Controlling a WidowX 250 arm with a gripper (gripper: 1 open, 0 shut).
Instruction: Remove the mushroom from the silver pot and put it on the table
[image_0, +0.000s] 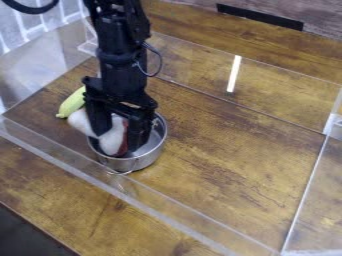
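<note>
The silver pot (151, 150) stands on the table (241, 150) at the left of the view. The mushroom (84, 122) lies tilted in it, its white stem sticking out over the pot's left rim; its cap is partly hidden behind my arm. My gripper (122, 138) points straight down into the pot. It is open, with one black finger (100, 128) on each side of the mushroom. Whether the fingers touch the mushroom I cannot tell.
A yellow-green corn cob (68, 103) lies on the table just left of the pot, close to my arm. Clear acrylic walls (201, 232) edge the table at the front and right. Bare wood stretches to the right of the pot.
</note>
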